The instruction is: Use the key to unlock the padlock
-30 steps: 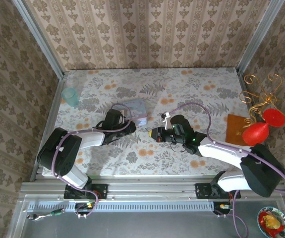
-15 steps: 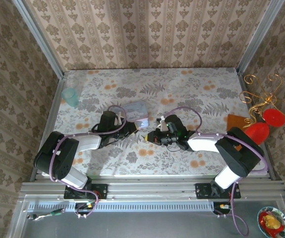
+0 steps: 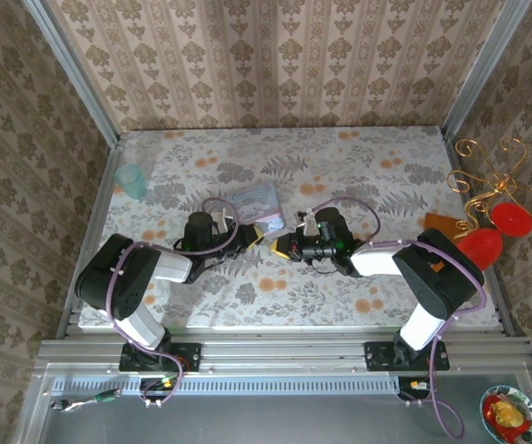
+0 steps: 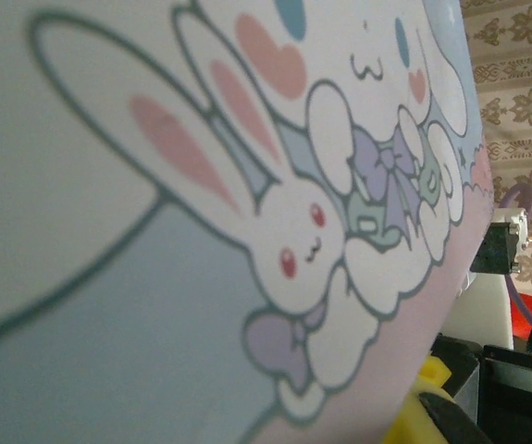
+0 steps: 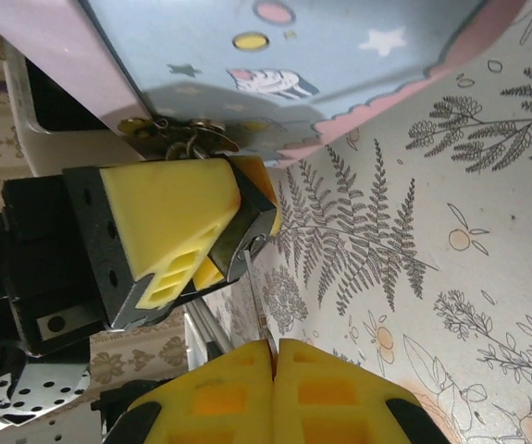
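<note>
The right gripper (image 5: 273,350) is clamped on the thin silvery key (image 5: 254,296), whose shaft points straight ahead off the fingertips. Just beyond the key's tip, the left gripper (image 5: 233,231) seems to pinch the black padlock (image 5: 252,215) between its 2 yellow fingers, beside the box (image 5: 340,55). The keyhole is hard to make out.

I see the padlock (image 5: 260,220) as a thin black slab, edge-on, pinched between the left claw's (image 5: 243,228) yellow pads. A bit of silvery loop shows at its lower edge. The key (image 5: 255,301) is a thin silvery blade standing up out of the right claw's (image 5: 273,350) pressed-together pads. Its tip is right at the padlock's lower edge.
</note>
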Action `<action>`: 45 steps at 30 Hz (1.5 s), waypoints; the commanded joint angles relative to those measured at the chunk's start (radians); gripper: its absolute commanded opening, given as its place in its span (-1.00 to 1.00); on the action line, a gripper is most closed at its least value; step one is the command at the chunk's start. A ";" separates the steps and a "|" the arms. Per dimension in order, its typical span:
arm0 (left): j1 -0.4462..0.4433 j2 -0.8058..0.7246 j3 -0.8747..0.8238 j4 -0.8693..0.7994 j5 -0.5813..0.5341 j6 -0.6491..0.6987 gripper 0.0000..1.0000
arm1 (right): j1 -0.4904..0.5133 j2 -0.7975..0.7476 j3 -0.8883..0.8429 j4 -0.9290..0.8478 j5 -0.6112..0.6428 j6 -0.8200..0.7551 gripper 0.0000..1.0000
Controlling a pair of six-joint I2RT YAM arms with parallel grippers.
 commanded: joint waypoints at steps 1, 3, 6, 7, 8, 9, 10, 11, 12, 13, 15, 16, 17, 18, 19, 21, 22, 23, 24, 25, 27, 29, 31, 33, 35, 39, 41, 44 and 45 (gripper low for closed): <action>0.002 0.008 -0.001 0.083 0.045 -0.031 -0.99 | -0.013 -0.006 -0.014 0.028 -0.035 0.010 -1.00; 0.002 0.008 -0.001 0.087 0.047 -0.031 -0.99 | -0.020 -0.004 -0.022 0.049 -0.040 0.017 -1.00; 0.002 0.010 -0.002 0.091 0.049 -0.032 -0.99 | -0.019 -0.001 -0.016 0.057 -0.049 0.022 -1.00; 0.002 0.012 0.000 0.095 0.050 -0.034 -0.99 | -0.019 0.000 -0.013 0.056 -0.051 0.023 -1.00; 0.002 0.017 0.002 0.105 0.053 -0.037 -0.99 | -0.019 0.002 -0.011 0.058 -0.052 0.022 -1.00; 0.002 0.021 0.003 0.118 0.055 -0.045 -0.99 | -0.020 0.002 -0.010 0.058 -0.052 0.024 -1.00; 0.002 0.026 0.005 0.132 0.057 -0.052 -0.99 | -0.019 0.001 -0.012 0.059 -0.051 0.025 -1.00; 0.002 0.031 0.006 0.144 0.058 -0.058 -0.99 | -0.020 -0.001 -0.014 0.061 -0.046 0.025 -1.00; 0.002 0.034 0.006 0.149 0.055 -0.061 -0.99 | -0.019 0.000 -0.014 0.062 -0.043 0.027 -1.00; 0.002 0.035 0.006 0.151 0.052 -0.061 -0.99 | -0.019 0.000 -0.013 0.065 -0.044 0.027 -1.00; 0.002 0.037 0.008 0.163 0.054 -0.067 -0.99 | -0.020 0.003 -0.017 0.073 -0.046 0.032 -1.00; 0.002 0.037 0.009 0.165 0.054 -0.068 -0.99 | -0.019 0.003 -0.019 0.076 -0.047 0.033 -1.00; 0.002 0.037 0.011 0.166 0.057 -0.069 -0.99 | -0.020 0.003 -0.020 0.078 -0.047 0.033 -1.00; 0.004 0.035 0.012 0.165 0.060 -0.070 -0.99 | -0.021 0.002 -0.022 0.078 -0.049 0.033 -1.00; 0.006 0.034 0.013 0.166 0.062 -0.071 -0.99 | -0.021 0.001 -0.022 0.080 -0.051 0.034 -1.00; 0.008 0.031 0.015 0.159 0.066 -0.071 -0.99 | -0.021 -0.003 -0.024 0.090 -0.052 0.038 -1.00; 0.007 0.032 0.016 0.159 0.067 -0.071 -0.99 | -0.020 -0.007 -0.025 0.090 -0.052 0.038 -1.00; 0.009 0.032 0.016 0.158 0.069 -0.070 -0.99 | -0.019 -0.012 -0.024 0.088 -0.051 0.038 -1.00; 0.009 0.033 0.016 0.157 0.070 -0.070 -0.99 | -0.019 -0.016 -0.025 0.085 -0.050 0.034 -1.00; 0.010 0.032 0.017 0.156 0.072 -0.070 -0.99 | -0.020 -0.018 -0.025 0.078 -0.050 0.031 -1.00; 0.013 0.032 0.016 0.156 0.076 -0.071 -0.99 | -0.020 -0.019 -0.023 0.069 -0.049 0.026 -1.00; 0.016 0.030 0.019 0.154 0.082 -0.072 -0.99 | -0.020 -0.015 -0.023 0.070 -0.051 0.027 -1.00; 0.018 0.024 0.020 0.148 0.085 -0.071 -0.99 | -0.019 -0.014 -0.025 0.073 -0.051 0.028 -1.00; 0.019 0.020 0.022 0.146 0.087 -0.072 -0.99 | -0.018 -0.013 -0.027 0.073 -0.049 0.027 -1.00; 0.019 0.021 0.023 0.146 0.091 -0.074 -0.99 | -0.015 -0.014 -0.024 0.073 -0.051 0.028 -1.00; 0.020 0.022 0.027 0.153 0.093 -0.077 -0.99 | -0.004 -0.006 -0.016 0.072 -0.051 0.024 -1.00; 0.019 0.017 0.024 0.142 0.086 -0.073 -0.98 | 0.001 0.000 -0.014 0.076 -0.049 0.025 -1.00; 0.019 0.015 0.023 0.133 0.084 -0.068 -0.98 | 0.005 0.009 -0.013 0.094 -0.049 0.033 -1.00; 0.019 0.016 0.023 0.133 0.086 -0.068 -0.98 | 0.007 0.012 -0.011 0.100 -0.051 0.036 -1.00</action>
